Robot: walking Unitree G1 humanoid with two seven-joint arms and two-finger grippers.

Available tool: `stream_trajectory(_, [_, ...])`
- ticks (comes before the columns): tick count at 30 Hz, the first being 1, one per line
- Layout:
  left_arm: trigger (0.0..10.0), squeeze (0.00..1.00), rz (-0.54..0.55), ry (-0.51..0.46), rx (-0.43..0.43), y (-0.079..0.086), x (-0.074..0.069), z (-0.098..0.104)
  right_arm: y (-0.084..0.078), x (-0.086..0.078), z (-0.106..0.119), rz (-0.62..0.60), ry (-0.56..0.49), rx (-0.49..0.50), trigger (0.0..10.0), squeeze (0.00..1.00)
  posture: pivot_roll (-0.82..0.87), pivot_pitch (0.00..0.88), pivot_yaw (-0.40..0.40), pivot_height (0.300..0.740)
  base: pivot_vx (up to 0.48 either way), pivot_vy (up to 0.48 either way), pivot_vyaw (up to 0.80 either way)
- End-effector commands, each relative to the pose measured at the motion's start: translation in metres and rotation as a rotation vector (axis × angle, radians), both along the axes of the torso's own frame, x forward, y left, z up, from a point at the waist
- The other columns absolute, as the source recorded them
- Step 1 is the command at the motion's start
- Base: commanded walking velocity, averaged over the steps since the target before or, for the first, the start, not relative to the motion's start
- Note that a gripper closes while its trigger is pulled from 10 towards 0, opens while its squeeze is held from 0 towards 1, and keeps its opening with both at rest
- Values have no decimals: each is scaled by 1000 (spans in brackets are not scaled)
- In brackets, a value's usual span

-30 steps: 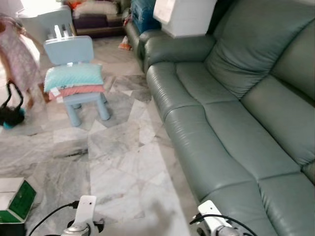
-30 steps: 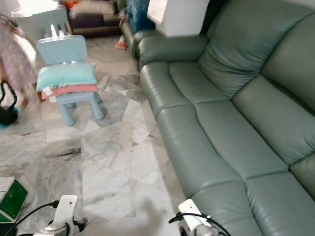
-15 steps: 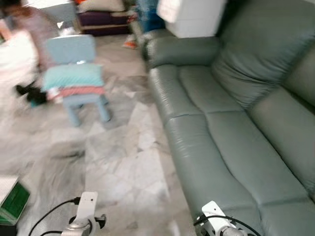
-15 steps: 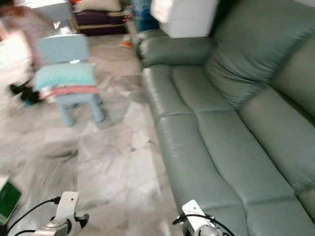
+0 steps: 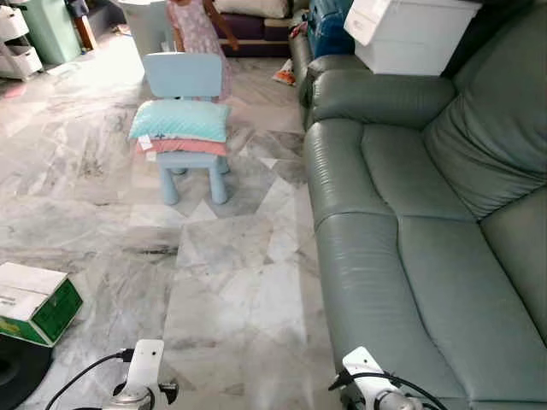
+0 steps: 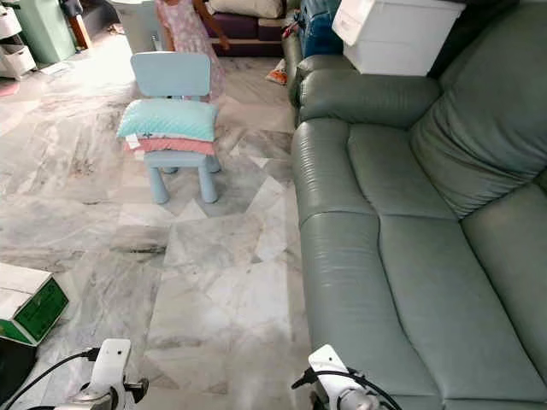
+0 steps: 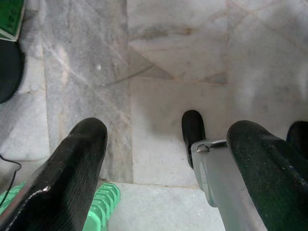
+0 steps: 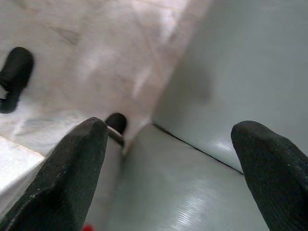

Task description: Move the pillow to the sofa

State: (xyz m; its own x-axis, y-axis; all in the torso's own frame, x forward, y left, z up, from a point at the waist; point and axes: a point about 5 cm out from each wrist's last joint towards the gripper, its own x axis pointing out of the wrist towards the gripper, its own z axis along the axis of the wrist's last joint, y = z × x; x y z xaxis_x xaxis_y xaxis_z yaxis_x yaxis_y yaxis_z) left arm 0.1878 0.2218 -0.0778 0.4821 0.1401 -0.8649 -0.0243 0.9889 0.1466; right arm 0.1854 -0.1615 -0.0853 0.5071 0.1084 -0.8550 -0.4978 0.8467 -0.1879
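— Where do we stand?

— On the approach, we judge: the turquoise pillow (image 5: 179,120) lies on the seat of a small blue chair (image 5: 186,85), atop a pink cushion (image 5: 184,147), well apart from both our hands.

— And the hands?

— Our left hand (image 7: 159,159) and right hand (image 8: 168,159) hang low, fingers spread wide, empty. Next we must walk to the chair; the grey-green sofa (image 5: 410,248) waits on our right.
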Motion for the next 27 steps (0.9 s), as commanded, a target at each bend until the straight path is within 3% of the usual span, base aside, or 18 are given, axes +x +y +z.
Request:
stream_trajectory(1, [10000,0,7,5,12,5,-2,0,8,2,1,9,-5,11,10000,0,-70,26,-20,740,0,480,0])
stream_trajectory(11, [10000,0,-1,9,15,5,-3,0,18,6,2,30,-10,7,10000,0,-74,18,-19,740,0,480,0])
stream_trajectory(22, [10000,0,1,-3,25,6,-2,0,15,5,1,15,-9,7,10000,0,-83,25,-13,740,0,480,0])
stream_trajectory(27, [10000,0,-16,-29,37,6,0,2,14,4,1,7,-7,11,10000,0,-87,22,-11,740,0,0,0])
